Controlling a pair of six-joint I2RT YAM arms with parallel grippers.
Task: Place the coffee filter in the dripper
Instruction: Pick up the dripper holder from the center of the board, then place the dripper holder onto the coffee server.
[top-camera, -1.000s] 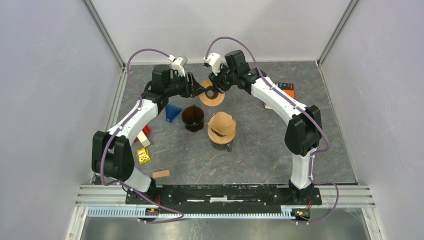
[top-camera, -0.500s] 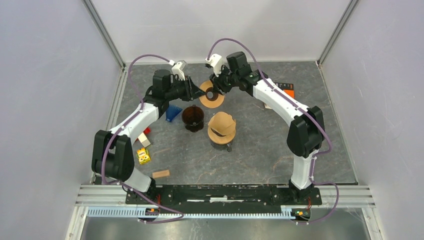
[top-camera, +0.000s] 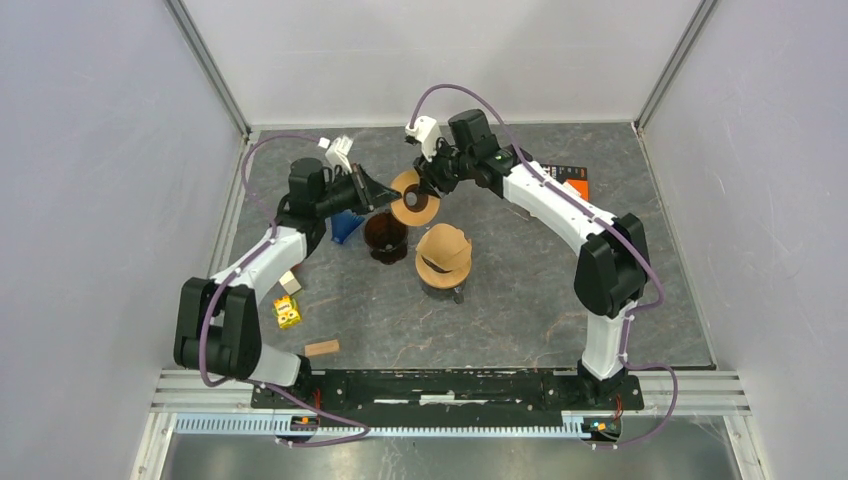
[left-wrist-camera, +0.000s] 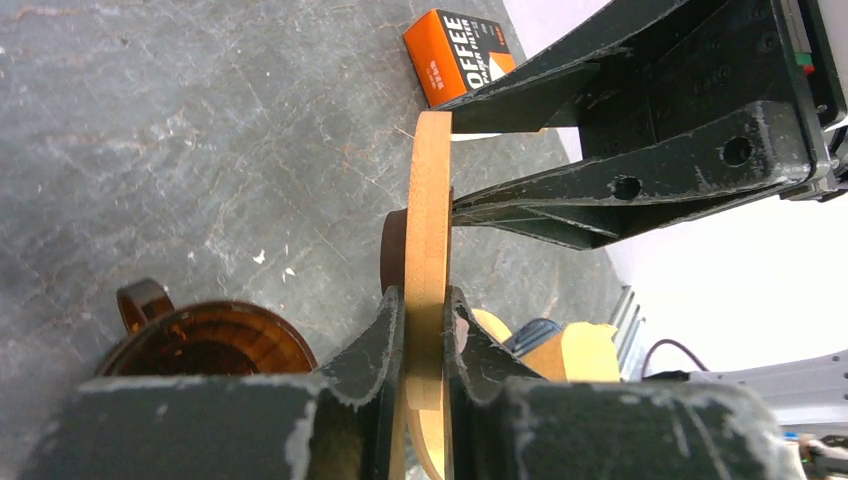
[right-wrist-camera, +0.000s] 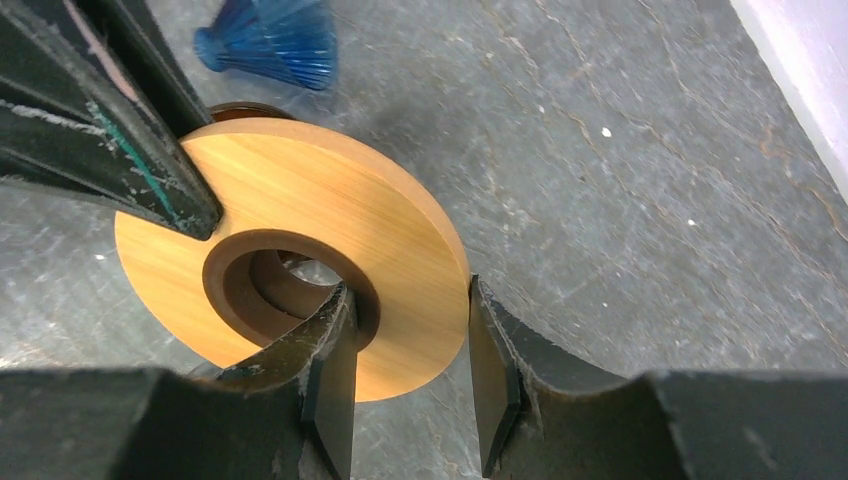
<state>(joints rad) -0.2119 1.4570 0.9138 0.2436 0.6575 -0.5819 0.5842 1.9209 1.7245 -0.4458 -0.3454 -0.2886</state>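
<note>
Overhead, wooden ring (top-camera: 415, 200): raised off the table (top-camera: 520, 300), toward the middle of the far edge; held from two sides
Left gripper (top-camera: 385, 193): closed on the ring's left rim
Right gripper (top-camera: 422, 185): closed on the ring's far-right part
Dripper (top-camera: 386, 235): amber glass, upright, just on the near side of the ring, about mid-table
Coffee filter (top-camera: 443, 250): tan paper cone seated on a glass vessel (top-camera: 441, 287) just right of the dripper; apart from both grippers
Blue cone (top-camera: 345, 225): just left of the dripper
Orange box (top-camera: 572, 184): toward the far right corner, partly under the right arm
Small blocks (top-camera: 288, 300): near the left edge
Left wrist, ring: edge-on and upright between the left fingers (left-wrist-camera: 380, 335); both pads press its flat faces; the right gripper's black fingers meet its far part; dripper at lower left; orange box beyond
Right wrist, ring: broad face in view; one of the right fingers (right-wrist-camera: 330, 370) passes through the central hole, the other bears on the outer rim, pinching the wooden band; the left gripper bites the rim at upper left; blue cone on the table beyond
</note>
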